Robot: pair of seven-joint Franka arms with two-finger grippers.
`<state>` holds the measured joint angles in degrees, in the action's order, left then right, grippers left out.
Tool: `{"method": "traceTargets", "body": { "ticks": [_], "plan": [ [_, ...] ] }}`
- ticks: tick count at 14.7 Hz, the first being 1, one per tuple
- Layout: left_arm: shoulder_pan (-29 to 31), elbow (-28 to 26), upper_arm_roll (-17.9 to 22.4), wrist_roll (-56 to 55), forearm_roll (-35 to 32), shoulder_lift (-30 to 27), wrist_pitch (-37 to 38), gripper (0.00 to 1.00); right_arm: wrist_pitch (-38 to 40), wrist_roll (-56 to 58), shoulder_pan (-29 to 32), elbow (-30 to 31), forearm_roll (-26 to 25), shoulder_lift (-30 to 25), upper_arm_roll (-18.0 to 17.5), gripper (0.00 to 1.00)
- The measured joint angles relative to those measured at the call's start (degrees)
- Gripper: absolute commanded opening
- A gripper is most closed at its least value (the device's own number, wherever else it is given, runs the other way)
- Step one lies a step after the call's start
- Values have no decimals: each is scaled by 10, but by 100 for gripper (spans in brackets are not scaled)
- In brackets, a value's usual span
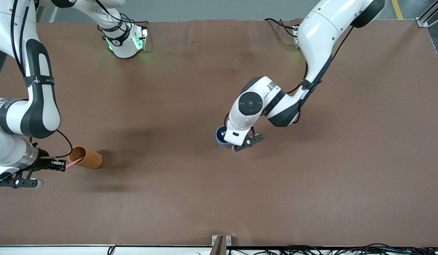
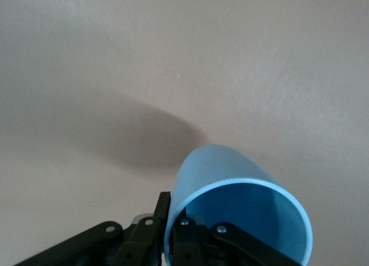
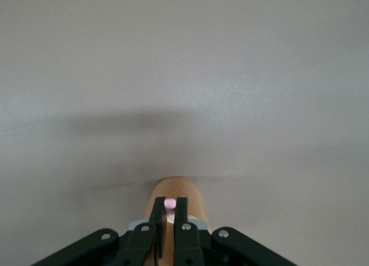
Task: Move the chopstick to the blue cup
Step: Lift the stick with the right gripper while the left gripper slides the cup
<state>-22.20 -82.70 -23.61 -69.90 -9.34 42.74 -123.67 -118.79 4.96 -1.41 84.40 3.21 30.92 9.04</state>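
The pink chopstick (image 1: 74, 162) is pinched at its upper end (image 3: 170, 203) by my right gripper (image 1: 63, 165) (image 3: 170, 206), which is shut on it. Its lower part reaches into the orange-brown cup (image 1: 88, 158) (image 3: 193, 197), at the right arm's end of the table. My left gripper (image 1: 226, 141) (image 2: 173, 215) is shut on the rim of the blue cup (image 1: 220, 136) (image 2: 242, 211), with one finger (image 2: 163, 203) outside the wall and the other inside. The blue cup hangs tilted over the middle of the table, its mouth facing the left wrist camera.
A brown cloth (image 1: 219, 198) covers the whole table. A small metal bracket (image 1: 220, 242) sits at the table's edge nearest the front camera. Cables (image 1: 328, 249) run along that edge.
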Motion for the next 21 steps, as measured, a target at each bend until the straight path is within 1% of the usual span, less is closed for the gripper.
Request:
{"method": "traceTargets", "body": {
  "ticks": [3, 5, 6, 7, 8, 9, 11, 13, 14, 16, 18, 19, 21],
  "plan": [
    [-8, 1, 0, -10, -24, 16, -15, 1, 25, 0, 0, -18, -3, -26, 3, 5],
    [-7, 1, 1, -22, -43, 25, -18, 2, 61, 1, 0, -26, -4, -68, 3, 5],
    [-7, 1, 1, -25, -50, 29, -20, 5, 79, 1, 0, -27, -4, -91, 2, 4],
    [-7, 2, 1, -26, -53, 31, -20, 28, 98, 1, -1, -28, -4, -113, 0, 4],
    [-7, 2, 1, -26, -54, 32, -21, 74, 118, 1, -2, -27, -4, -133, -3, 4],
    [-7, 2, 1, -26, -54, 32, -21, 100, 138, 1, -3, -27, -4, -151, -9, 4],
    [-5, 6, 1, -26, -55, 32, -21, 100, 167, -2, -5, -26, -4, -176, -33, 4],
    [5, 15, 0, -25, -58, 22, -14, 100, 172, -19, -7, -23, -3, -189, -71, 3],
    [15, 19, -2, -17, -59, 9, 5, 100, 171, -26, -9, -23, -2, -191, -93, 3],
    [44, 26, -7, 23, -57, -38, 66, 100, 159, -39, -12, -23, 0, -191, -140, 3],
    [81, 28, -7, 103, -29, -98, 131, 100, 115, -86, -14, -24, 2, -191, -193, 3],
    [99, 28, 1, 158, -10, -128, 160, 100, 92, -118, -16, -24, 2, -191, -223, 3],
    [116, 28, 50, 284, 33, -180, 208, 100, 58, -180, -19, -24, 1, -191, -285, 2]
  ]
}}
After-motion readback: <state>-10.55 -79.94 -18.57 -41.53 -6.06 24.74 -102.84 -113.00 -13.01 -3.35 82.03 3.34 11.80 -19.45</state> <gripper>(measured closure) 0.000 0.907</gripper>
